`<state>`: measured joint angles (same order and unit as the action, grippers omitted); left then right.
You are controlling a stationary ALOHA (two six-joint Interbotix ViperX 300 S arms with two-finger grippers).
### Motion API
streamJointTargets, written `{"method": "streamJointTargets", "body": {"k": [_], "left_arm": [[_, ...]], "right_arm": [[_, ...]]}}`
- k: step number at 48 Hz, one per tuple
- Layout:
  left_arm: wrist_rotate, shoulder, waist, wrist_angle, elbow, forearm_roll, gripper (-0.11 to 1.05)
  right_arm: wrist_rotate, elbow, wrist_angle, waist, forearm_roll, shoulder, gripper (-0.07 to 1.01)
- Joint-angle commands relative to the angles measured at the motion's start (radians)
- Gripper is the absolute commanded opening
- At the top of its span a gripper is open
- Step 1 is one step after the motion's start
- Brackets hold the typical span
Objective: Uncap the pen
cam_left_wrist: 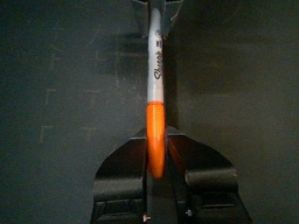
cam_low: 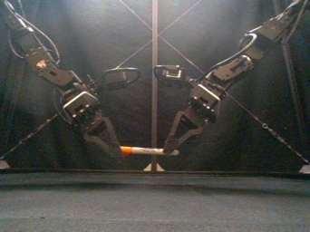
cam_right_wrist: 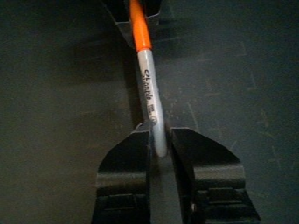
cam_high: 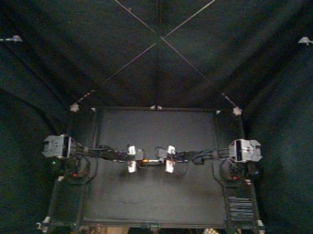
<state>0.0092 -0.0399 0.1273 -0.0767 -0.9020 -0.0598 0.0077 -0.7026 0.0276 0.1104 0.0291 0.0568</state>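
A marker pen with a grey barrel and an orange cap hangs level above the table, held between both arms. My left gripper is shut on the orange cap. My right gripper is shut on the grey barrel. In the top view the pen spans the gap between the left gripper and the right gripper over the middle of the table. The cap still sits on the barrel, with no gap showing.
The black table lies below the pen with nothing else on it. Black curtains close the back and sides.
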Motion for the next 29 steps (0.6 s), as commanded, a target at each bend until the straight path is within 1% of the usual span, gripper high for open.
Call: {"method": "streamJointTargets", "body": {"k": [1,4,6,7,13,20,21,22,23,24,25,26,29], "left_arm": [[-0.0031,-0.063,0.029,0.017,-0.069,0.0,0.38],[-0.0031,-0.103,0.034,0.017,-0.095,0.0,0.38],[-0.0031,-0.124,0.034,0.017,-0.109,0.0,0.38],[-0.0046,-0.135,0.034,0.017,-0.117,0.0,0.38],[-0.0046,-0.199,0.034,0.017,-0.153,0.002,0.38],[-0.0046,-0.239,0.034,0.018,-0.181,0.003,0.38],[-0.0061,-0.242,0.034,0.018,-0.184,0.002,0.38],[-0.0046,-0.244,0.032,0.018,-0.186,0.002,0.38],[-0.0061,-0.245,0.032,0.018,-0.187,0.003,0.38],[-0.0046,-0.247,0.032,0.018,-0.189,0.003,0.38],[-0.0061,-0.249,0.032,0.018,-0.189,0.003,0.38],[-0.0046,-0.249,0.032,0.018,-0.189,0.003,0.38],[-0.0046,-0.249,0.032,0.018,-0.187,0.003,0.38]], "right_arm": [[0.003,-0.054,0.023,0.006,0.014,-0.048,0.49],[0.003,-0.075,0.04,0.011,0.02,-0.06,0.49],[0.003,-0.095,0.055,0.012,0.021,-0.072,0.49],[0.003,-0.104,0.06,0.014,0.023,-0.081,0.49],[0.003,-0.152,0.098,0.015,0.029,-0.118,0.49],[0.003,-0.212,0.146,0.015,0.032,-0.172,0.49],[0.003,-0.219,0.152,0.015,0.034,-0.178,0.49],[0.003,-0.227,0.158,0.015,0.037,-0.186,0.49],[0.003,-0.233,0.164,0.015,0.04,-0.193,0.49],[0.003,-0.241,0.169,0.015,0.043,-0.198,0.49],[0.003,-0.245,0.173,0.015,0.044,-0.206,0.49],[0.003,-0.252,0.178,0.015,0.048,-0.21,0.49],[0.003,-0.262,0.189,0.015,0.052,-0.225,0.49]]}}
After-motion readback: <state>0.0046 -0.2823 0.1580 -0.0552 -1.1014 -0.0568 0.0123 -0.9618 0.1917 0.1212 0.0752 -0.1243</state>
